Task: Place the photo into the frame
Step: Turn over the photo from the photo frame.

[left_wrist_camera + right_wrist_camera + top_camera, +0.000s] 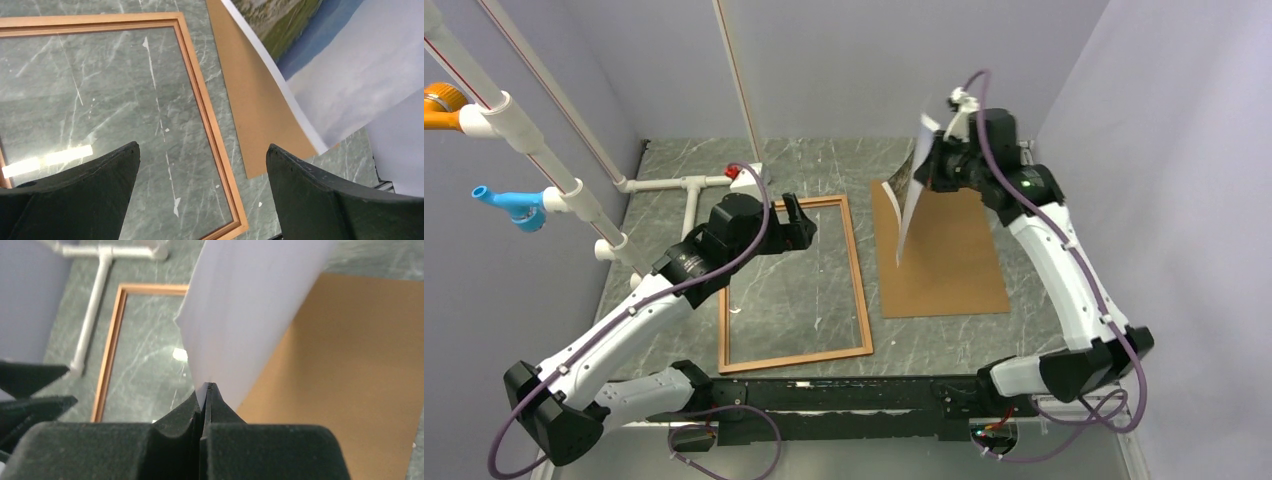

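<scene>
Pale lilac walls close in a grey-green marbled desk (824, 165). At far left, white pipes (534, 150) slant across the view, carrying an orange fitting (442, 105) and a blue one (509, 203).

Left of centre the frame (794, 360) lies flat on the desk, its thin reddish-brown rails enclosing bare desk surface. The left pincer (800, 218) hovers over the frame's far end with its jaws spread wide and nothing between them. In the left wrist view the pincer (201, 147) shows both dark fingers well apart above the frame's right rail (210, 125).

Just right of the frame, apart from it, a brown board (949, 265) lies flat.

The photo (909, 210) hangs in the air over the board's left edge, nearly upright and seen almost edge-on from above, with its white back facing the right arm. The left wrist view catches its printed side (340, 75): pale sky, blue hills, green slopes. Whether its lowest corner touches anything cannot be told.

The right pincer (934, 160) is raised above the board's far end, clamped tight on the photo's upper edge. In the right wrist view its fingers (205, 387) meet on the sheet (250, 305), which runs up to the picture's top edge.
</scene>
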Controlling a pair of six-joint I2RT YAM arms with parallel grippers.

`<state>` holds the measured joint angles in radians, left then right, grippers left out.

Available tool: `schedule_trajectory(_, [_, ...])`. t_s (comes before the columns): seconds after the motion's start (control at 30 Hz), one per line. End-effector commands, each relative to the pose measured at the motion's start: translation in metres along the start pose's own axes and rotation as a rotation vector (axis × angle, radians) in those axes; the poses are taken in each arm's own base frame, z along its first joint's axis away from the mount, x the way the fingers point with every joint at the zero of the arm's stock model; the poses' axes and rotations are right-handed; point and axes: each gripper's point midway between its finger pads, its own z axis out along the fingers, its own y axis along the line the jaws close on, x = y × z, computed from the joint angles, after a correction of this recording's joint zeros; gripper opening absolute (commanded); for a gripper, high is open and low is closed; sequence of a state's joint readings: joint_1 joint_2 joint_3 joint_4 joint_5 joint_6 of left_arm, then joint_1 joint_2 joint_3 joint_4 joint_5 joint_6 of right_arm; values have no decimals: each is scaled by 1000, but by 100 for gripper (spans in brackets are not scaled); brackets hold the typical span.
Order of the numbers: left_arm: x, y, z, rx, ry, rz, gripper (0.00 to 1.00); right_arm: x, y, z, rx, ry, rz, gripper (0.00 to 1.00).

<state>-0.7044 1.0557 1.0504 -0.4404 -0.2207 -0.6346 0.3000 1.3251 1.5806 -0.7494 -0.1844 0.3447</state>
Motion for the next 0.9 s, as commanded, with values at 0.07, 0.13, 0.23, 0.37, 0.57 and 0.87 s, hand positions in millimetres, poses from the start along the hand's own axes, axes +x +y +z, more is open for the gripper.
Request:
schedule_trajectory(0.07, [-2,6,-8,19,18,-50,99,46,42,17,8,171,-264,0])
schedule_trajectory(0.13, [-1,13,-9,-8,35,-54,99,64,61,23,-30,217,-323,0])
schedule_trajectory(0.23, [2,23,-10,-38,55,-75,99,92,82,31,-47,279,-416,0])
schedule_trajectory(0.37, [4,35,-15,-67,56,-119,100,140,112,38,-49,351,-577,0])
schedule_trajectory(0.57, [-9,50,-35,-118,-12,-150,99,201,131,46,-54,447,-713,0])
schedule_trajectory(0.87, [-29,52,-65,-113,-107,-156,99,265,148,50,-125,534,-753,0])
